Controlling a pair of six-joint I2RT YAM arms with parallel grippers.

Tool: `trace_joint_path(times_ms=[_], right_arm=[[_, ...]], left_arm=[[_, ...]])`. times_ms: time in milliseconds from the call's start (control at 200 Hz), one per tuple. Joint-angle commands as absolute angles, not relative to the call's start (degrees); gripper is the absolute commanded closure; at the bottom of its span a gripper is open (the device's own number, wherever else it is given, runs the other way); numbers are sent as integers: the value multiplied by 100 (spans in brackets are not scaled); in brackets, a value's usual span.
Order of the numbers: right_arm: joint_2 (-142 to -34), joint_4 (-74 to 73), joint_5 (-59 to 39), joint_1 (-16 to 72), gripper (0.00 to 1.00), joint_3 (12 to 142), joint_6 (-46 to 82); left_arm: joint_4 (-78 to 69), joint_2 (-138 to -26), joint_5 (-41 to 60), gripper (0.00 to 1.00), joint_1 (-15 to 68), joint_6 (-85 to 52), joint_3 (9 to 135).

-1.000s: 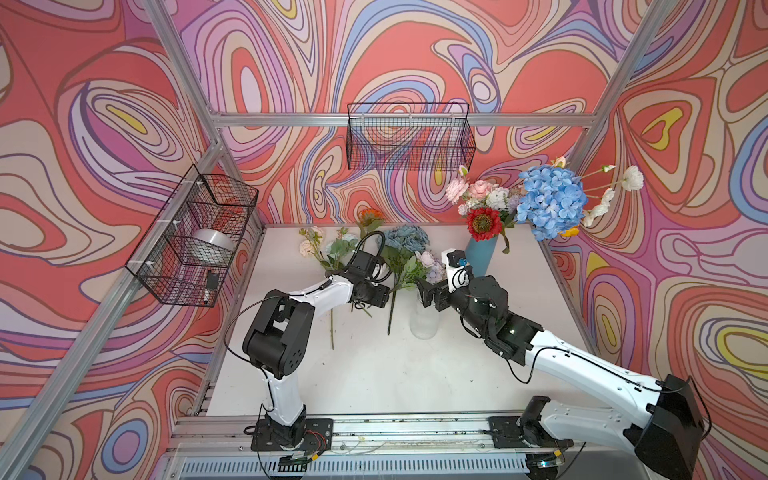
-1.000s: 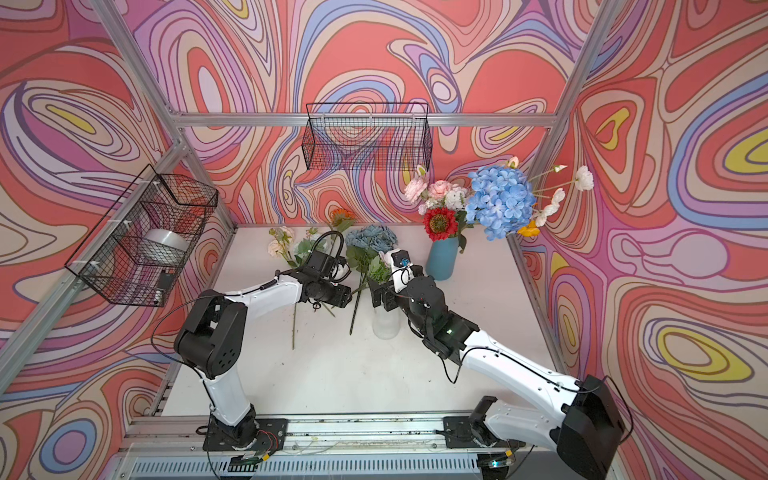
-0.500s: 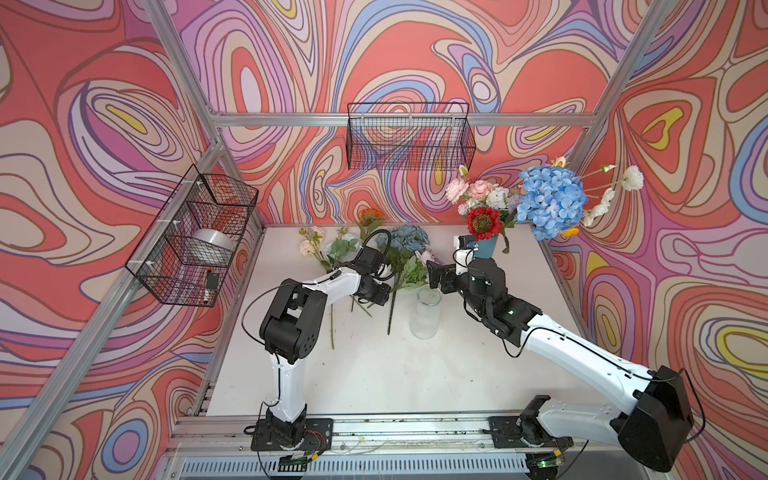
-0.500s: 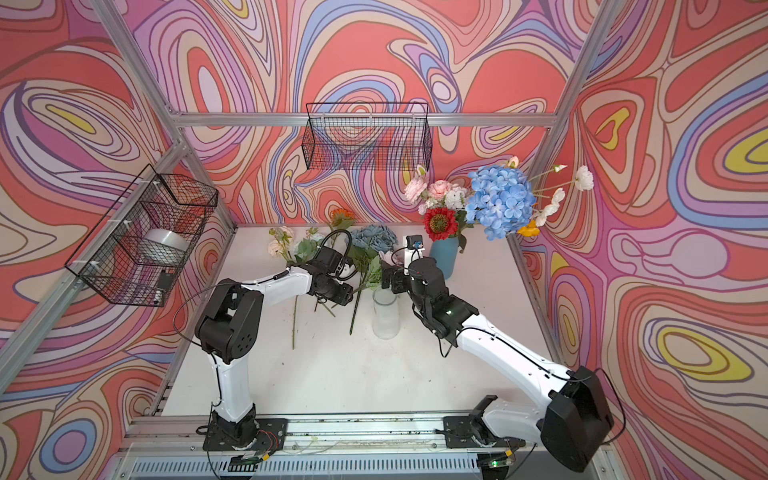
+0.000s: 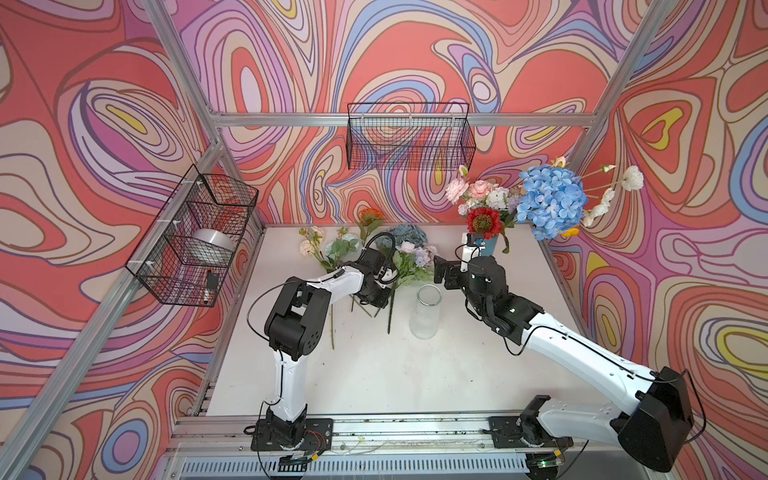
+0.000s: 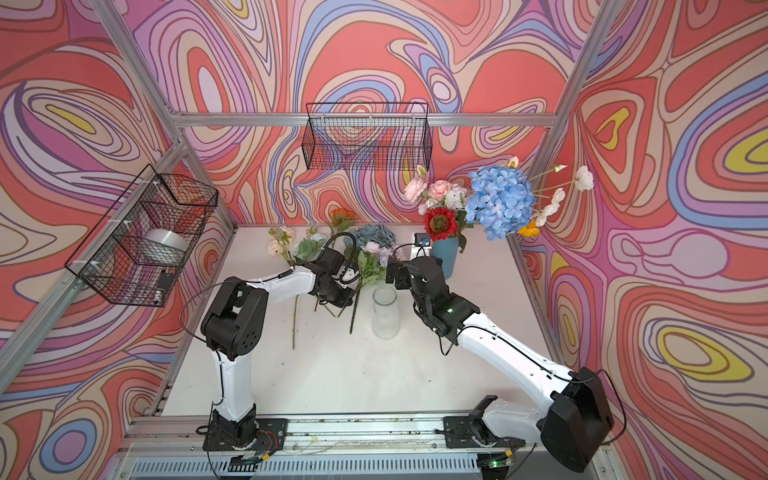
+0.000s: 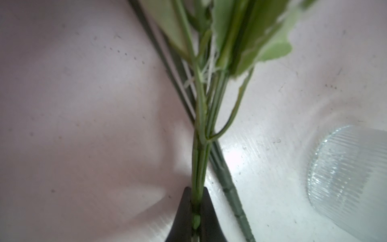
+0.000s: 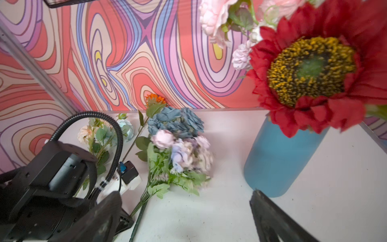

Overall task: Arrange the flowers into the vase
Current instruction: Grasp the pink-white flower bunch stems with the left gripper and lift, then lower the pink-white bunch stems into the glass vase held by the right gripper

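At rear-centre of worktop [image 5: 374,374], just left of glass vase [image 5: 424,311]: finds left tool [image 7: 195,209] now pinched tight on a thin green stem [image 7: 198,163], seemingly of the lilac-white spray [image 8: 184,155], vs. part-open a sec ago. Means grasp made, lift not yet begun: blooms lie flat w/ other flowers [image 5: 345,247] near back wall. Shows right tool [image 8: 184,193] pulled back from over glass vase towards blue vase [image 8: 278,159], fingers spread wide, nothing between them. Leaves glass vase mouth clear, prob. for left arm to bring spray over & drop stem in. Blue vase already packed w/ hydrangea [image 5: 550,201], red sunflower [image 5: 484,220], pink blooms; glass vase empty so far. Needs care re thicker stem [image 7: 229,186] lying just beside grip.
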State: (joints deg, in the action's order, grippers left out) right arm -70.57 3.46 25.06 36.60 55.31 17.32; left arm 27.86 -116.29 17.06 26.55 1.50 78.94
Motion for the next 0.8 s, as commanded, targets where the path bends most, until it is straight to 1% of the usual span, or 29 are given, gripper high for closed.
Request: trace_joint_path(times_ms=[0, 25, 60, 125, 245, 315, 381, 441, 576, 671, 796], right_arm=[[-6931, 255, 2670, 3576, 2, 5559, 1984], [-6926, 193, 2543, 3560, 2, 5563, 1910], [-6936, 119, 2413, 3535, 2, 5599, 1803], [-7033, 214, 2170, 3495, 2, 5789, 1711], [-7391, 1119, 1504, 3400, 2, 6610, 1763], [-7621, 1678, 1114, 3346, 7, 7062, 1914], [-7782, 2034, 683, 3305, 16, 7371, 2053], [-7837, 2205, 436, 3288, 19, 7528, 2349], [-7794, 2062, -345, 3273, 21, 7613, 2917], [-7800, 1723, -1099, 3278, 22, 7576, 3268], [-7973, 1250, -2068, 3280, 21, 7528, 3788]], left_arm=[[3274, -11372, 1757, 96, 2740, 225, 8004], [3278, -11308, 1734, 97, 2758, 169, 7998], [3302, -11206, 1708, 100, 2759, 92, 8006], [3361, -11003, 1716, 100, 2756, -128, 8044], [3444, -10546, 1780, 100, 2752, -675, 8103], [3411, -10204, 1871, 100, 2755, -1051, 8048], [3296, -9856, 1914, 100, 2759, -1397, 7906], [3199, -9525, 1916, 100, 2759, -1725, 7734], [2855, -8702, 1950, 100, 2759, -2587, 7173], [2438, -8112, 1960, 100, 2781, -3035, 6664], [1792, -7323, 1628, 100, 2966, -3342, 6049]])
